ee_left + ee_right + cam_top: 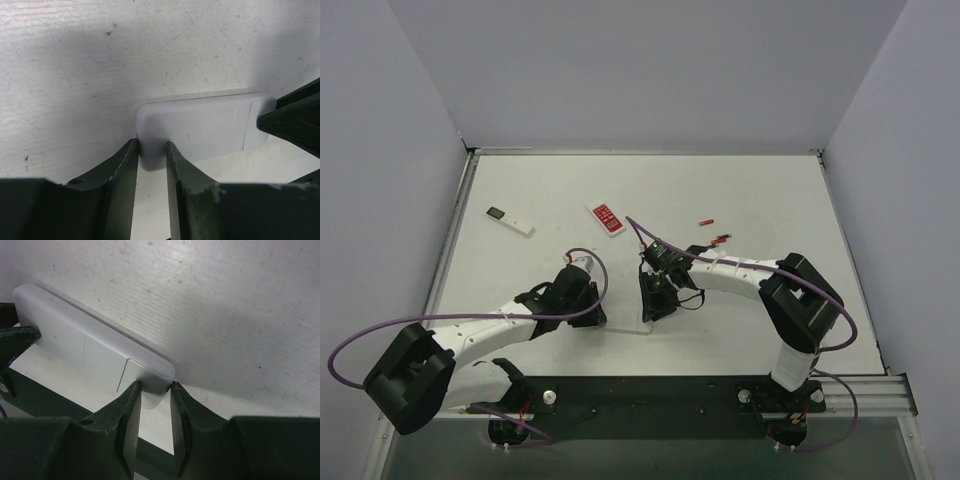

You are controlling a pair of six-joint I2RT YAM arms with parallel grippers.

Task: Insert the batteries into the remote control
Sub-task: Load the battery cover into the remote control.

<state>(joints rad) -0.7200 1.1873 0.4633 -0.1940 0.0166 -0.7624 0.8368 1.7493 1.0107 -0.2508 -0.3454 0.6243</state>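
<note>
I have the left gripper point(151, 145) pinched almost closed on the left end of the remote control point(200, 127), and the right gripper point(155, 387) clamped on its right end.

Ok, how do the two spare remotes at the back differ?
The stick remote is slim and white with a dark end; the red-faced remote is shorter and broader. The stick remote lies farther left than the red-faced remote. Both lie flat, untouched, slanting alike.
</note>
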